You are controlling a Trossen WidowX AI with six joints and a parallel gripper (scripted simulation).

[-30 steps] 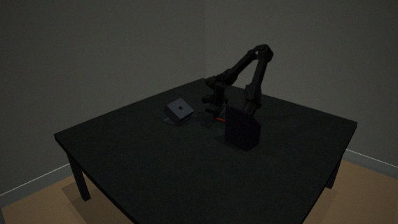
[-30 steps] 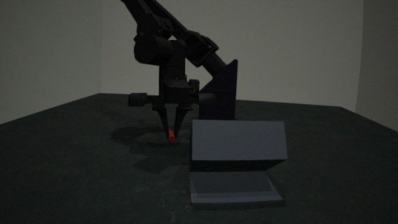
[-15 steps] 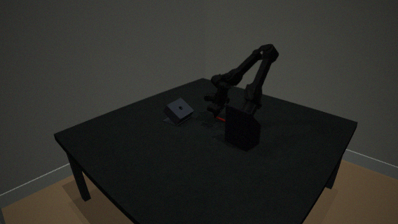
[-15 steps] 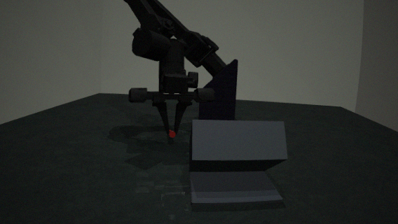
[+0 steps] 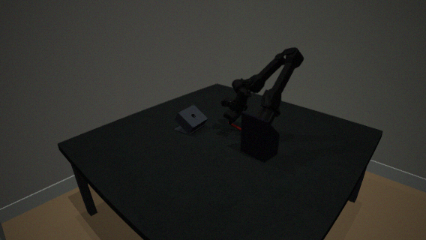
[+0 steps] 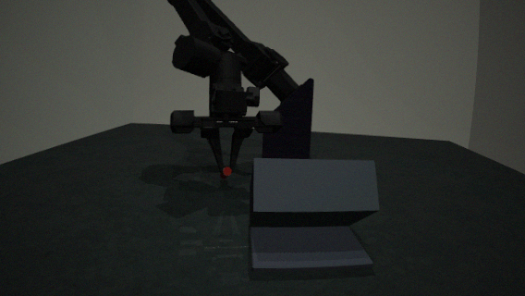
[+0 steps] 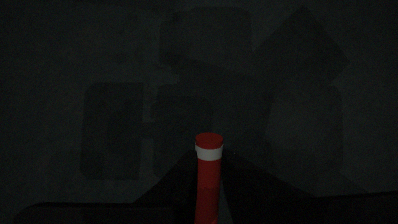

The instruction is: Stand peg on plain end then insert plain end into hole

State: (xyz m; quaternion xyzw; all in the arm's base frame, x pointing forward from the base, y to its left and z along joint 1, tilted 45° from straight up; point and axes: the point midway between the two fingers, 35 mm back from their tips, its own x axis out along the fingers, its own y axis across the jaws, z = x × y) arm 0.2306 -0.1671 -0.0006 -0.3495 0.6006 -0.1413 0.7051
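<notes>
Room: grey walls behind a dark bench [image 5: 165, 172] [image 6: 92, 240], dim light.
Gripper: its fingers [image 6: 235, 150] are closed on the red peg [image 5: 236, 127] [image 6: 226, 171] [image 7: 208, 180], pinching it.
Peg: between the fingertips of the gripper [image 5: 230, 121] [image 6: 226, 173] [image 7: 208, 157], one round end toward the exterior view; whether it touches the bench, I cannot tell.
White band [image 7: 208, 152]: near the peg's visible end in the wrist view.
Sloped panel [image 5: 192, 115] [image 6: 315, 186]: right of the gripper and nearer in the exterior view, apart from the peg.
Hole [image 5: 193, 115]: unfilled.
</notes>
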